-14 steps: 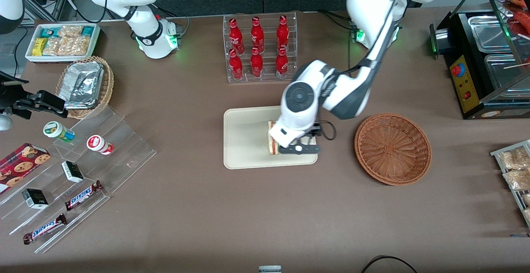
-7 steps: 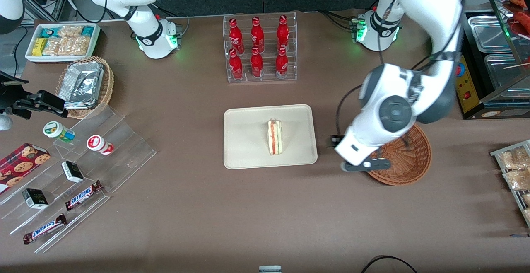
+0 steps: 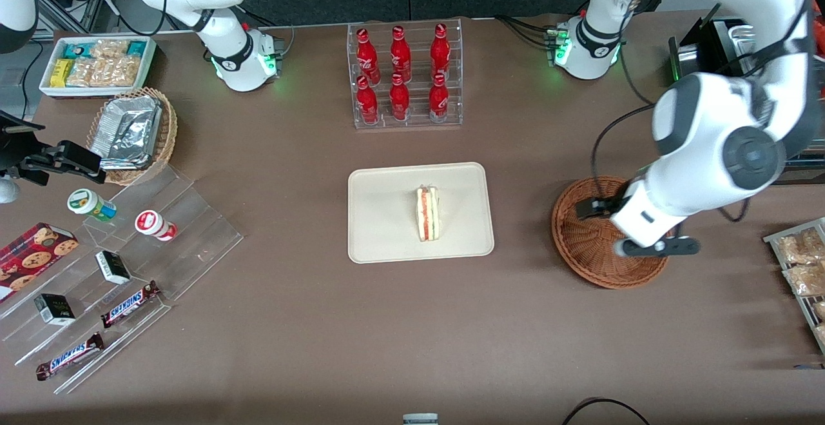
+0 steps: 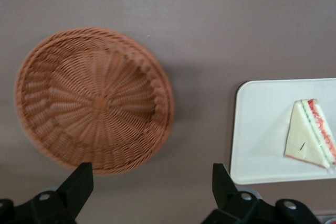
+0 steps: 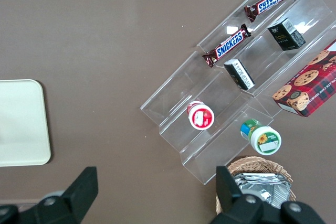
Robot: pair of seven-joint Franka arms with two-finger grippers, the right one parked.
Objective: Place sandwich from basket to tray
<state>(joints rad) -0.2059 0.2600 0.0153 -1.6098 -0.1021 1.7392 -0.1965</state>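
Sandwich [image 3: 428, 213], a small triangular wedge of pale cream bread with a red and green filling stripe along its cut edge, lies on the flat cream-beige rectangular plastic tray [image 3: 380, 218] with rounded corners and a low rim, near the middle of the brown desk [image 3: 322, 335]. The round, shallow, reddish-brown woven wicker basket [image 3: 583, 238], ribbed in rings around a spoked centre, sits beside the tray toward the working arm's end. The black two-finger gripper [image 4: 152, 184] hangs above the basket, fingers [image 4: 79, 182] spread wide and holding nothing.
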